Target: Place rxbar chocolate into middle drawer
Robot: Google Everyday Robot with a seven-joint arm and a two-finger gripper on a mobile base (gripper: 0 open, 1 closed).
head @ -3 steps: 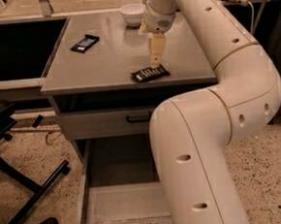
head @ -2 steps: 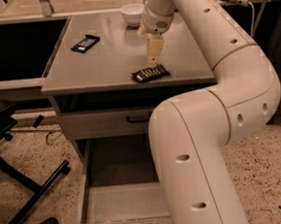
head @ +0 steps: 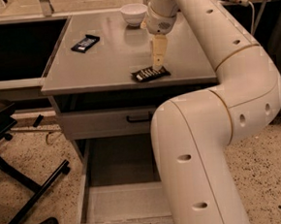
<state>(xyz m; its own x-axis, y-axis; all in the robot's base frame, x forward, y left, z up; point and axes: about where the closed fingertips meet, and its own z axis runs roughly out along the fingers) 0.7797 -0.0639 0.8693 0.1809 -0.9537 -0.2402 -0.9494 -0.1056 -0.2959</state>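
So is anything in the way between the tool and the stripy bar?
No, nothing visible. The tool hangs right over the bar, which lies near the front edge of the tabletop.

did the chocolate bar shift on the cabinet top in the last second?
No. The chocolate bar lies at the same spot near the front edge of the cabinet top; the gripper hangs just above it.

Gripper (head: pixel 157 66) hangs pointing down at a tilt over the rxbar (head: pixel 150 74), which lies flat near the front edge of the cabinet top (head: pixel 112 62), right of centre. A second dark bar (head: pixel 85 43) sits towards the back left and a white bowl (head: pixel 134 13) at the back edge. Below, the middle drawer (head: pixel 123 203) stands pulled out, with the arm (head: pixel 206 143) covering its right side.
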